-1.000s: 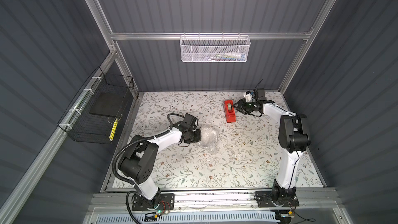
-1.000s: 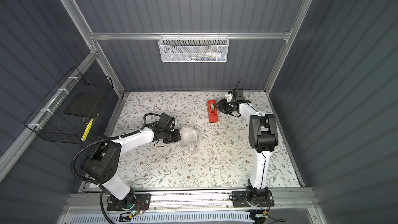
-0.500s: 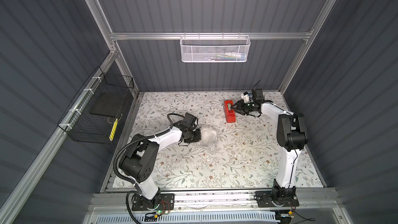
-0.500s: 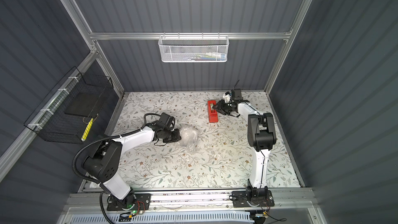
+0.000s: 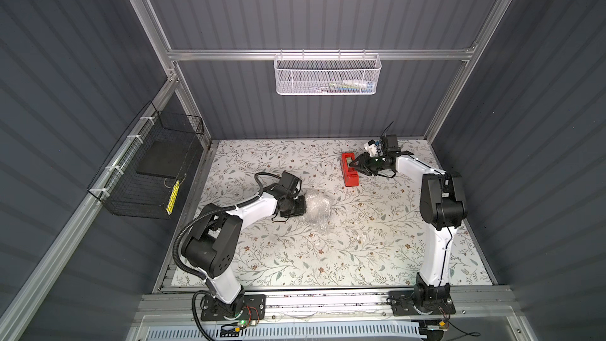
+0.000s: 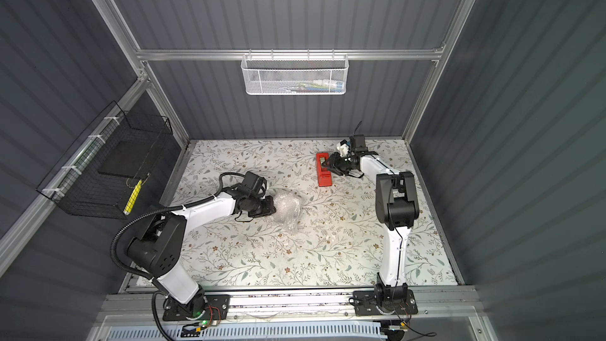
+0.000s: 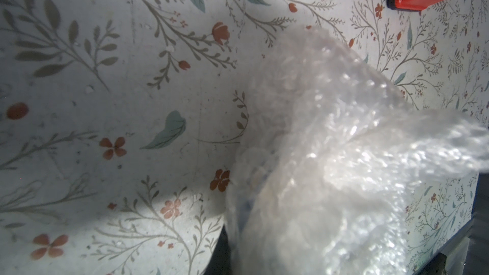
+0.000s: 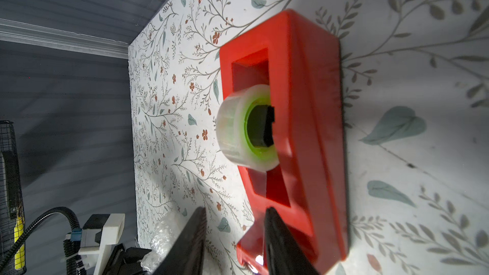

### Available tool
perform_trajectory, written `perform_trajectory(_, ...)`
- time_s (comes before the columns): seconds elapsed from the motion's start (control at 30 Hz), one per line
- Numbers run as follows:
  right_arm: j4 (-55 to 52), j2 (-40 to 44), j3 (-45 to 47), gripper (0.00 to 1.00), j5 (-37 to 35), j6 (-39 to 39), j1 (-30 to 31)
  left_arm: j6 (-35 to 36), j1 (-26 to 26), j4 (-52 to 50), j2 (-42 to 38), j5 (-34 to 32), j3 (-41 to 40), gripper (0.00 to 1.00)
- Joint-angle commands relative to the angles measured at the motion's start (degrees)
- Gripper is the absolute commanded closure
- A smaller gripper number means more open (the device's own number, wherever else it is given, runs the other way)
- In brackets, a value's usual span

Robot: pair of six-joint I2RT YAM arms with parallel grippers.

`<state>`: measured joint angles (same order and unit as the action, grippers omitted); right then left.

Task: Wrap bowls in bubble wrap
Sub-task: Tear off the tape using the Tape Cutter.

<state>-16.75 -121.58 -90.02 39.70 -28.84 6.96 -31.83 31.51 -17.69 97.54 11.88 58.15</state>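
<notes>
Both top views show a floral-patterned tabletop inside a grey-walled cell. Over the last second the right gripper has been brought from just beside the red plastic tape dispenser up against it. In the right wrist view its jaws are seen partly apart, one finger over the dispenser's cutter end and the other beside it, with nothing clamped. A roll of clear tape on a green core is seated in the dispenser. From this it is judged that the wrapping is largely done and taping is being prepared.

No change is seen at the left gripper. It is closed on the clear, crinkly bubble wrap, which is bunched into a rounded bundle near the table's middle, well apart from the dispenser. The small ceramic bowl cannot be seen plainly and is judged to lie inside the bundle.

A white mesh basket is hung on the back rail; a few small items are held in it, too small to identify. A black wire basket is fixed to the side wall, with a dark flat panel and a yellow strip inside.
</notes>
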Motion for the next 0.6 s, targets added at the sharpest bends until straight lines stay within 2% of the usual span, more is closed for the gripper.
perform_trajectory(0.0, -2.03, -1.65, -0.82, 0.61, 0.19, 1.65, 0.25, 2.22, 0.05, -3.81, 2.04, -2.31, -0.84, 0.9)
perform_trajectory(0.4, -3.65, -3.23, -1.31, 0.62, 3.13, 3.82, 1.55, 2.13, 0.0, -3.14, 2.56, -1.88, -0.92, 0.91)
perform_trajectory(0.57, -1.79, -3.31, -0.51, 0.64, 5.38, 2.0, 1.74, 2.13, 0.0, -2.87, 2.56, -1.95, -1.3, 0.91)
